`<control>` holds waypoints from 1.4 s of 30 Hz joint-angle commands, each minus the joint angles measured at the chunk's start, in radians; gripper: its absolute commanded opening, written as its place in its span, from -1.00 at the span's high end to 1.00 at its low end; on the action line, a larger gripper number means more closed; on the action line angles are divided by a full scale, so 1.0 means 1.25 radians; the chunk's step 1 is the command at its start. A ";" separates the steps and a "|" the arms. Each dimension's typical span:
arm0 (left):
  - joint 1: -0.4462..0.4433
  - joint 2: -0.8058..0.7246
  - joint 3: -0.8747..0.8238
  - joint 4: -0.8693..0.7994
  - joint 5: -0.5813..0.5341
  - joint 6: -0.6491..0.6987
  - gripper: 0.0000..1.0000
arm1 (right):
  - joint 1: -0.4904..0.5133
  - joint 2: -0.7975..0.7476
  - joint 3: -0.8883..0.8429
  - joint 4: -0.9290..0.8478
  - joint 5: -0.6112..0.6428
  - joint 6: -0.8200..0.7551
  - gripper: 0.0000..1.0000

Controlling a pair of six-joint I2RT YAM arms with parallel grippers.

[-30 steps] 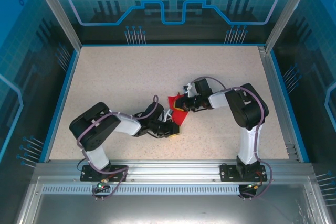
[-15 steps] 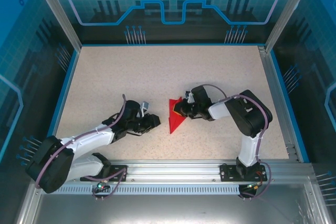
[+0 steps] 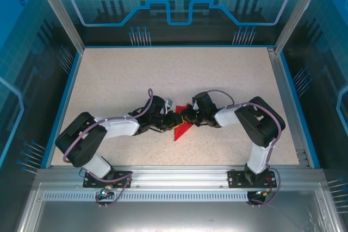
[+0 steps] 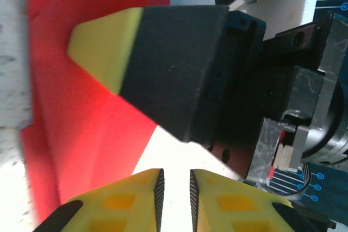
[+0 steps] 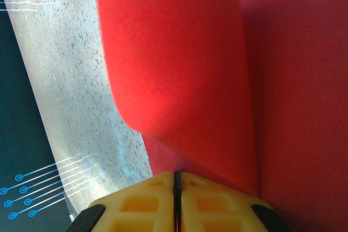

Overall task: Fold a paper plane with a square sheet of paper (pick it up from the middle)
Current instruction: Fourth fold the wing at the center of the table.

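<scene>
My left pincer (image 4: 174,180), barely ajar and empty, is back at nine o'clock of the half-folded bright red paper sheet (image 3: 179,131) on the tabletop (image 3: 119,80). My right pincer (image 5: 176,180) presses down on the paper, so creasing may resume.

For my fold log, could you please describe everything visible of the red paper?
The red paper is thin and partly folded: from above, a pointed wedge on the speckled table, tip toward the near edge. One flap curls up from a flatter panel. The right pincer is shut and rests on top of the paper; the left pincer, slightly open, sits beside it.
</scene>
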 commanded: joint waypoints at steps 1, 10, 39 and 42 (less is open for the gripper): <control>-0.002 0.030 0.007 0.021 -0.029 -0.028 0.57 | 0.006 0.059 -0.038 -0.193 0.042 -0.008 0.79; -0.007 0.047 -0.019 0.017 -0.059 -0.044 0.69 | -0.001 0.066 -0.031 -0.196 0.033 -0.014 0.79; -0.048 0.161 -0.057 -0.129 -0.129 -0.031 1.00 | -0.061 -0.037 0.081 -0.242 -0.075 -0.266 0.68; -0.051 0.164 -0.059 -0.130 -0.133 -0.030 1.00 | -0.078 -0.066 0.085 -0.252 -0.100 -0.311 0.78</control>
